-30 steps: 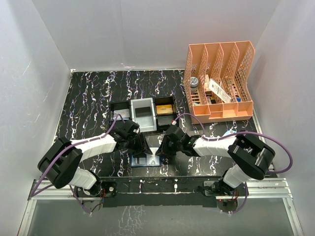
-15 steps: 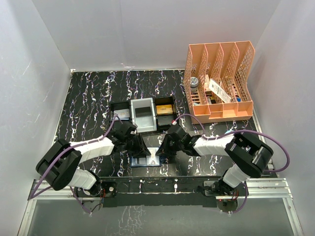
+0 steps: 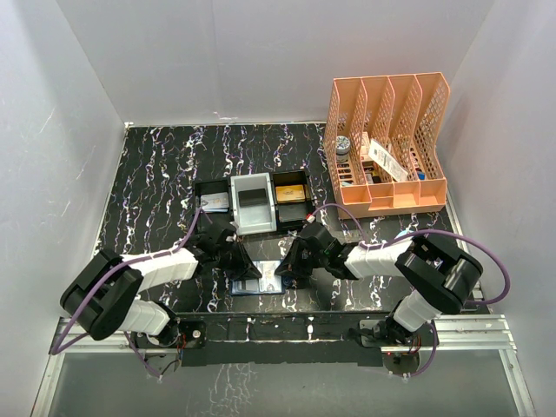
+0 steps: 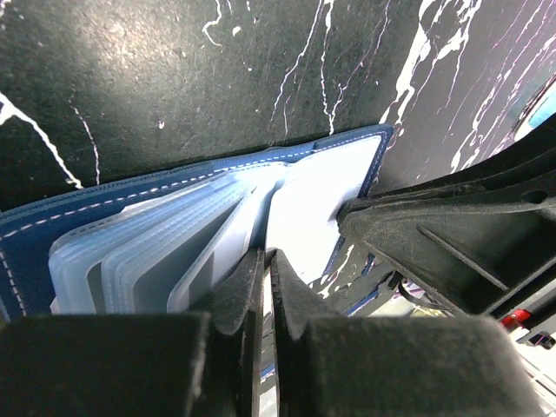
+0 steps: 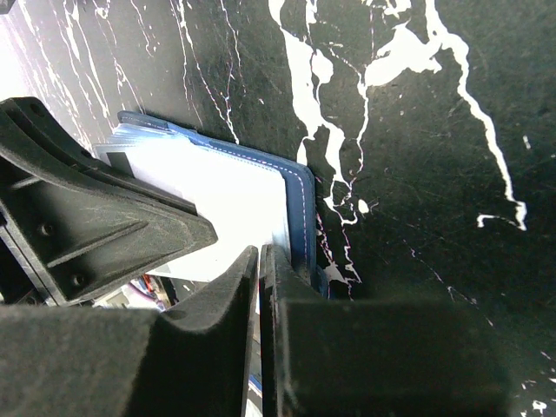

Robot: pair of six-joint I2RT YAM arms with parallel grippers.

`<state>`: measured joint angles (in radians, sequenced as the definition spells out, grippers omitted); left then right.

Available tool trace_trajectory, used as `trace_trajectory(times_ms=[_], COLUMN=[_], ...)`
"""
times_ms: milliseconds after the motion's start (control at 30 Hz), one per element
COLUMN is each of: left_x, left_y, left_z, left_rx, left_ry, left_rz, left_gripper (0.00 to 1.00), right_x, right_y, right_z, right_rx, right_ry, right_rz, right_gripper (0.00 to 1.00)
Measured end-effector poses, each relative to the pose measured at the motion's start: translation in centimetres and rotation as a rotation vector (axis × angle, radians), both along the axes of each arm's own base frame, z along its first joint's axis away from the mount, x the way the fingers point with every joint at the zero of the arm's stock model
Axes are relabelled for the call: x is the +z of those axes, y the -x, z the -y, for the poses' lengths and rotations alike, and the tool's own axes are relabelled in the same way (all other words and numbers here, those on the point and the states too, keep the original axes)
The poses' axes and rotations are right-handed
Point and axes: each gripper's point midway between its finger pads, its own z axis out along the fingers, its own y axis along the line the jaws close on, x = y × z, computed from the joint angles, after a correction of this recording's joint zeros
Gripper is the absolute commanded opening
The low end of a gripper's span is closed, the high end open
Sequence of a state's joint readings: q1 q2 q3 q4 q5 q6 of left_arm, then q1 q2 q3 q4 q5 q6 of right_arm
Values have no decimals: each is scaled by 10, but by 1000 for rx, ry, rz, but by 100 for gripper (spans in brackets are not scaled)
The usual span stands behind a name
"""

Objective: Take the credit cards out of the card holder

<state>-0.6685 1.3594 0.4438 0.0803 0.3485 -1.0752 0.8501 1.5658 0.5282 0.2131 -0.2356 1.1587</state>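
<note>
The navy card holder (image 3: 259, 283) lies open near the table's front edge, its clear sleeves fanned out. In the left wrist view its cover (image 4: 87, 213) and sleeves (image 4: 174, 252) show, with grey inserts in some sleeves. My left gripper (image 3: 246, 266) (image 4: 266, 256) is shut, its tips pinching a thin pale leaf at the holder's near edge. My right gripper (image 3: 280, 268) (image 5: 259, 252) is shut at the holder's stitched right edge (image 5: 295, 200), a thin pale strip between its jaws. The two grippers almost touch. A grey flat card (image 3: 214, 203) lies in the tray's left compartment.
A black-and-white compartment tray (image 3: 254, 184) stands just behind the holder, a tan-gold block (image 3: 291, 193) in its right compartment. An orange file organiser (image 3: 388, 148) with small items stands at the back right. White walls enclose the black marbled table.
My left gripper has moved down and toward the near edge, close to the holder's left side. My right gripper has shifted slightly left and nearer. The holder stays in place.
</note>
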Motion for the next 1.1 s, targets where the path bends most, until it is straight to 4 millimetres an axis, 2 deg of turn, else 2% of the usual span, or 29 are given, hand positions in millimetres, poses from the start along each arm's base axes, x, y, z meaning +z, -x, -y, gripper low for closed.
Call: trace_trajectory(times_ms=[467, 1100], left_x=[8, 9], left_y=[2, 6], left_z=[-6, -19], left_rx=[-17, -43], left_ry=[-26, -87], left_rz=[55, 98], left_gripper=[0, 0], right_x=[4, 3], right_y=[-2, -1], right_z=[-5, -12], right_rx=[5, 20], right_ry=[4, 11], right_rz=[1, 7], right_gripper=[16, 12])
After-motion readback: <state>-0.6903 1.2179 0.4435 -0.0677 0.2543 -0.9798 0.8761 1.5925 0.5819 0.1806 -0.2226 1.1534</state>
